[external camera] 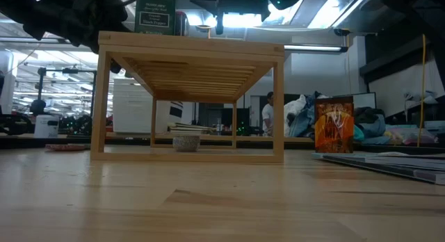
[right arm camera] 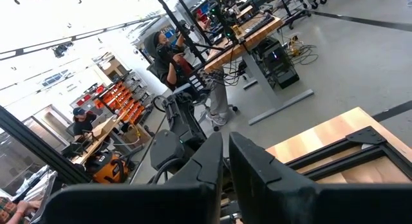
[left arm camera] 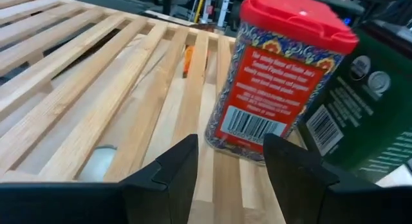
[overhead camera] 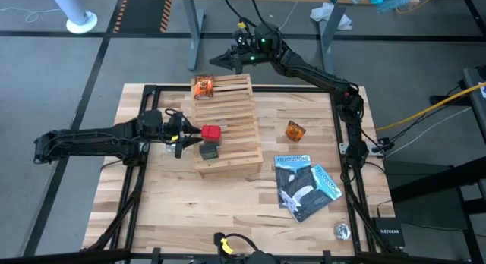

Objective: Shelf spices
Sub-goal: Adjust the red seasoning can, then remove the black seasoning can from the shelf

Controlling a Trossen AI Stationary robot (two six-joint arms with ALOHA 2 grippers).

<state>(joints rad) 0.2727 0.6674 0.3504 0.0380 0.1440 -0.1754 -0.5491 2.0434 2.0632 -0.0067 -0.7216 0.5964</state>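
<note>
- Left fingers (left arm camera: 228, 176) stand parted, holding nothing, just short of the red box (overhead camera: 210, 133), which stands upright on the shelf (overhead camera: 235, 105).
- A dark grey box (overhead camera: 209, 151) stands beside the red box, on the same shelf edge.
- An orange packet (overhead camera: 203, 86) sits on the shelf's far corner.
- Right fingers (right arm camera: 225, 159) are closed and empty, raised beyond the shelf's far end.
- Another orange packet (overhead camera: 295, 130) lies on the table (overhead camera: 167, 203) right of the shelf.
</note>
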